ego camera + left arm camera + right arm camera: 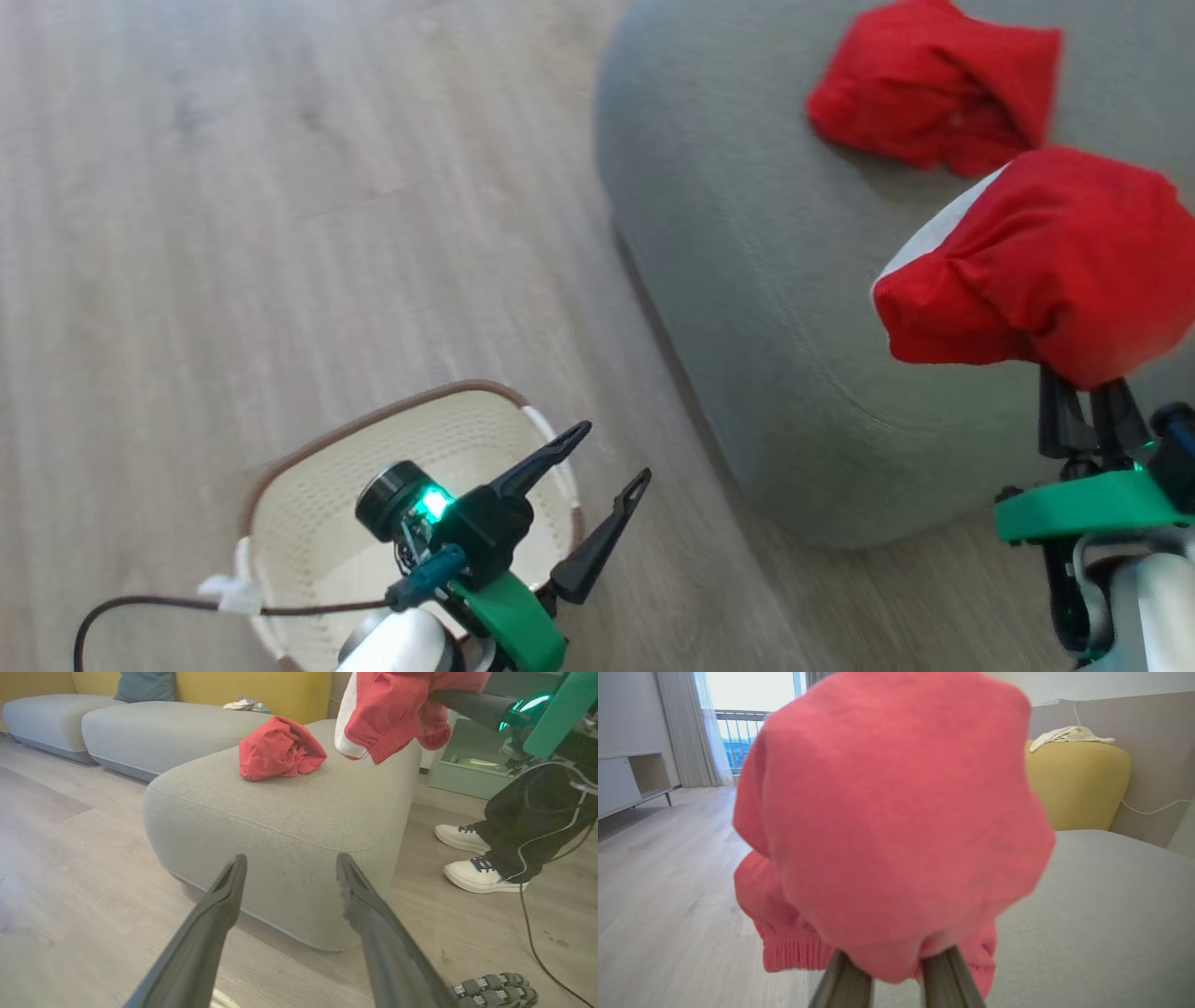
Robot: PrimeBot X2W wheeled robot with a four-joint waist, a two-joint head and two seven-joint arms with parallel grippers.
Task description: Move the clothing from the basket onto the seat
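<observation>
The right gripper (pixel 1088 397) is clenched on a red garment with white trim (pixel 1046 261), which bunches over its fingertips and hangs above the seat (pixel 747 280), close to the seat's rounded edge. The other red garment (pixel 934 84) lies on the seat, farther in from that edge. The main risk, I judge, is letting go too near the rim: soft cloth landing on the seat's curved shoulder could slide off to the floor beside it. A second risk is snagging, since the fabric wraps the fingers so thickly that it may cling when the jaws part and be dragged back off the seat. A person's shoes (pixel 481 877) stand just beside the seat (a wide swing that way would be unwise). The left gripper (pixel 613 452) is spread wide and holds nothing. It hangs over the basket (pixel 299 532), which sits on the floor apart from the seat and looks empty where it shows.
</observation>
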